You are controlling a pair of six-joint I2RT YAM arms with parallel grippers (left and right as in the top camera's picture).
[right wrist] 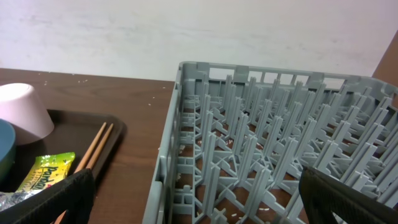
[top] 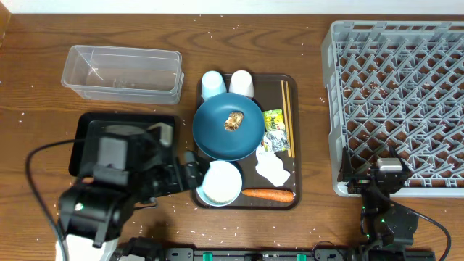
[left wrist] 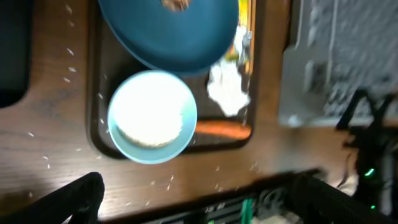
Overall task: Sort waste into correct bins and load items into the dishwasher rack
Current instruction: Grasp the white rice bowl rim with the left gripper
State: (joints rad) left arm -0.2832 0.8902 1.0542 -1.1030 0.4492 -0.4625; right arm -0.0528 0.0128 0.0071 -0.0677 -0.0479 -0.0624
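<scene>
Overhead, the left gripper, fingers spread wide and empty, sits just beside the pale blue bowl with white rice inside at the flat brown serving tray's near-left corner. The right gripper, likewise spread, is well apart by the grey plastic lattice rack.

Wood, plastic and paper.
The dark wooden table shows clear grain; the tub at ten o'clock is clear glossy plastic, the dishwasher rack at three o'clock matt grey plastic; the blue plate looks smooth, the napkin crumpled paper.
</scene>
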